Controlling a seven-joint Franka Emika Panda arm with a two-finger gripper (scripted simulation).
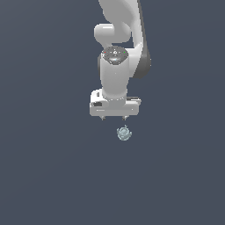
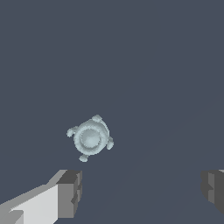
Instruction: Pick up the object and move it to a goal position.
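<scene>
While the white gripper hung mid-frame, fingers spread wide, the small pale blue-grey lumpy object sat just below, untouched.

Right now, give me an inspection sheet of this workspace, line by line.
Surface: plain dark grey-blue floor, no marks.
Job's things: small pale blue-grey lumpy object lying free on the floor, not gripped.
Clutter: nothing seen.
Gripper: white gripper open, close to the object but not around it; in the wrist view the object lies ahead of the fingers, outside the gap.
Cables: nothing seen.
Surroundings: nothing seen beyond the arm.
</scene>
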